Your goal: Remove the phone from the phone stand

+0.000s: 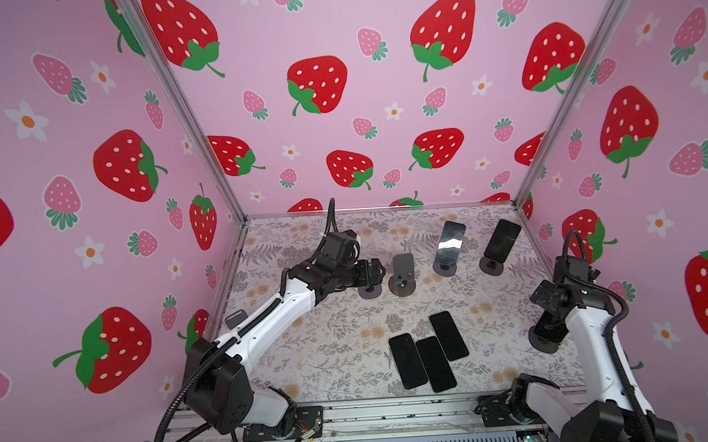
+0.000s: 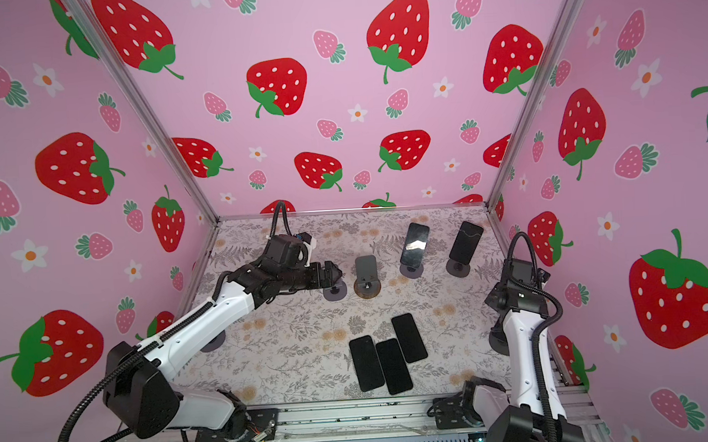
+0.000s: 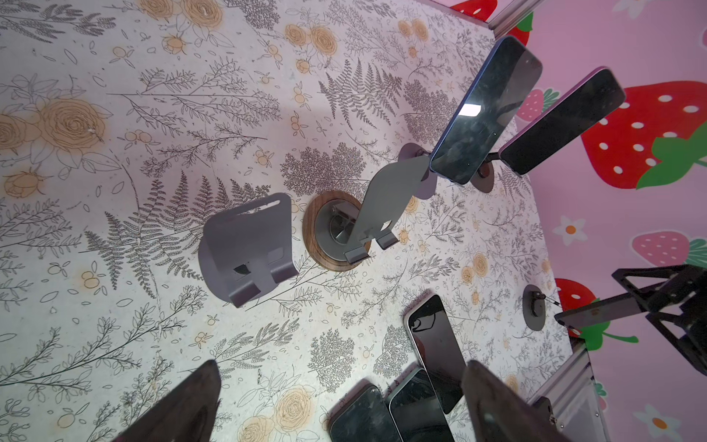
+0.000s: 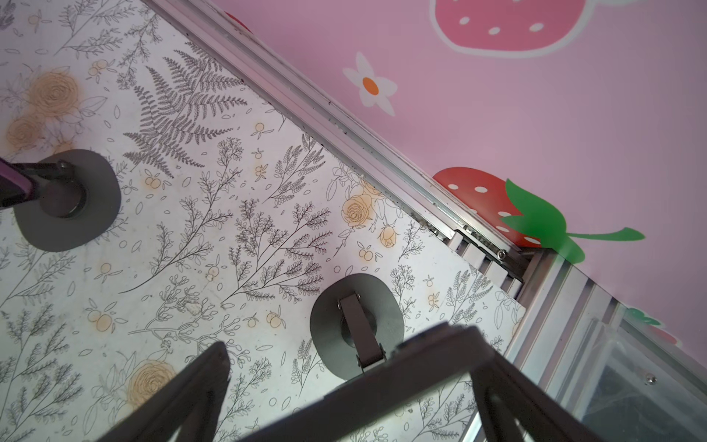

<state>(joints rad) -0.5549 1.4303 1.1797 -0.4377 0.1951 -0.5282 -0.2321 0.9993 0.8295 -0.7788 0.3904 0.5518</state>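
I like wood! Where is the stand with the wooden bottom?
In both top views the wooden-bottomed stand sits mid-table, between the left tool and a propped-up phone.

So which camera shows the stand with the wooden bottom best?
The left wrist view: the empty wooden-based stand sits mid-picture, close and sharp, both hooks showing. Both top views show it small, beside the left claw. The right wrist view misses it.

- phones (image 1: 449,244): glossy, smooth dark glass faces.
- stands (image 1: 403,265): matt grey metal plates.
- stand base (image 3: 310,237): wood-grain ring round a grey metal disc.
- table (image 1: 309,349): matt printed floral sheet.
- walls (image 1: 378,83): matt pink print.
- frame (image 4: 344,126): bare, dull metal rails.
- arms (image 1: 266,326): smooth white and black plastic shells.
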